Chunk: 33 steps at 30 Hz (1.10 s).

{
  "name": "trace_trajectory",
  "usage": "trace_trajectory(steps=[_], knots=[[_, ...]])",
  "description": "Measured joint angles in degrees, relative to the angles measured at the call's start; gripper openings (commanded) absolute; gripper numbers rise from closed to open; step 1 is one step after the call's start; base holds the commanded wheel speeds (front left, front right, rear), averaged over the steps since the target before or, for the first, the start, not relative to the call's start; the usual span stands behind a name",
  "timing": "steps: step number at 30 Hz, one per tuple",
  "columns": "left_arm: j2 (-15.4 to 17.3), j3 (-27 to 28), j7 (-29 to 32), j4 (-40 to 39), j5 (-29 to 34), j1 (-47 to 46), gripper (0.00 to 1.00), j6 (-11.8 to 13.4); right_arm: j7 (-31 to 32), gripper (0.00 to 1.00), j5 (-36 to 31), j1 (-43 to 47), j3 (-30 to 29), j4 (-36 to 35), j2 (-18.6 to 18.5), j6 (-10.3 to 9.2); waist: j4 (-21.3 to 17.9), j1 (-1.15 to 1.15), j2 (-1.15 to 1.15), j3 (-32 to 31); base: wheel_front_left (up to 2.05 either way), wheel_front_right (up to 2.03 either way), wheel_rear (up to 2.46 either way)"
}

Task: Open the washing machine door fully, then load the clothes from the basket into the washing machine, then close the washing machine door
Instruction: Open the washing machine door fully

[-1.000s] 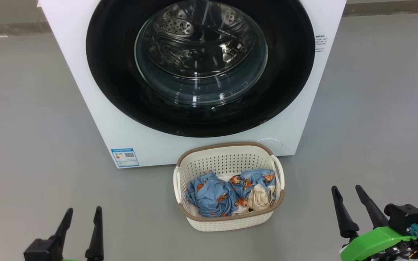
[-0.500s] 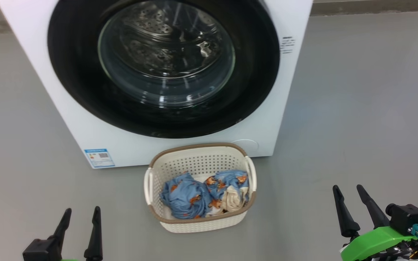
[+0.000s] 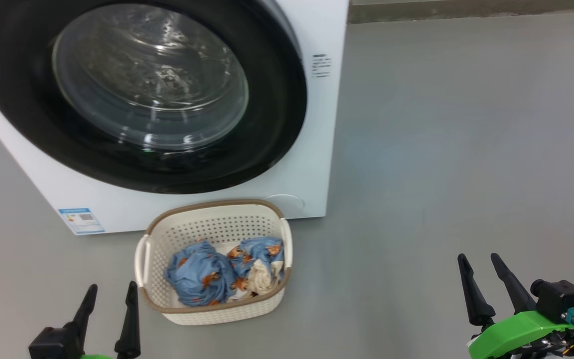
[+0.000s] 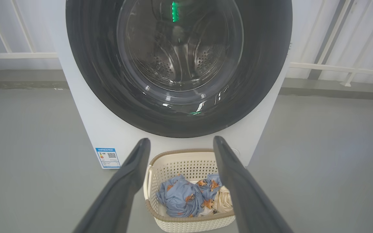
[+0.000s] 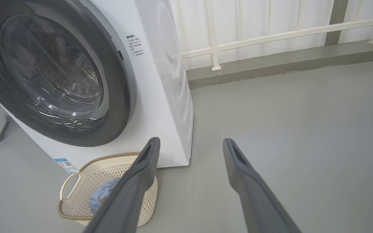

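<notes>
Step one not yet begun: washing machine door [image 3: 140, 92] sits slightly ajar, not flush in the front of the washing machine [image 3: 317, 149]. Basket [image 3: 212, 311] stands on the floor [image 3: 441, 149] just in front of the washing machine, below the door's lower edge, with the clothes [image 3: 200, 274] bunched inside: blue printed pieces and a cream one tucked among them. Left end effector [image 3: 112, 285] and right end effector [image 3: 478, 256] both hang well back from the washing machine, fingers spread wide and empty; the right one is out past the machine's right corner, over bare floor. My reading: the next move calls for bringing one end effector up to the door's rim, hooking whatever catch it has and swinging it all the way round. No handle or hinge side can be made out; a small dark mark at the ring's edge in the right wrist view is too small to tell. The head view cuts off the door's top and left, and glare on the glass blurs the drum [image 4: 180, 61]
</notes>
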Motion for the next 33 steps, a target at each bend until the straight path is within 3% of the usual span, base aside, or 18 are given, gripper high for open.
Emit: trace_trajectory(steps=[9,18,19,20,21,22,23,33], knots=[[-0.33,0.03,0.00,-0.08,-0.99,-0.17,1.00,0.00,0.00,1.00,0.00,0.00,-0.25,-0.03,-0.02,0.00,-0.15,0.00,0.00,0.19,0.81,0.81,-1.62],[-0.32,-0.14,0.00,-0.02,-1.32,-0.18,1.00,0.00,0.00,1.00,0.02,-0.02,-0.21,-0.20,-0.05,0.00,-0.08,0.00,0.00,0.51,0.15,0.15,-0.29],[-0.30,-0.15,0.00,-0.02,-1.32,-0.18,1.00,0.00,-0.01,0.89,0.13,-0.02,-0.11,-0.18,-0.03,0.00,-0.06,0.00,0.00,0.58,0.00,0.00,0.00],[-0.31,-0.19,0.00,-0.03,-1.32,-0.19,1.00,0.00,0.00,0.47,0.42,-0.03,0.02,-0.13,0.02,0.00,-0.04,0.00,0.00,0.65,0.00,0.00,0.00],[-0.32,-0.30,0.00,-0.03,-1.34,-0.21,1.00,0.00,0.00,0.33,1.35,-0.09,0.10,-0.12,0.19,0.00,-0.03,0.00,0.00,0.72,0.00,0.00,0.00],[-0.35,-0.48,0.00,-0.03,-1.41,-0.21,1.00,0.00,0.00,0.12,2.43,-0.25,0.09,-0.09,0.53,0.00,-0.02,0.00,0.00,0.78,0.00,0.00,0.00],[-0.46,-0.68,0.00,-0.04,-1.44,-0.21,1.00,0.00,-0.01,0.00,3.86,-0.46,0.27,-0.02,0.78,0.00,-0.01,0.00,0.00,0.85,0.00,0.00,0.00],[-1.76,-2.43,0.00,-0.15,-2.41,-0.41,1.00,0.00,-0.02,0.00,20.71,-8.65,2.42,0.78,1.12,0.00,1.07,0.00,0.00,2.38,0.00,0.00,0.00]])
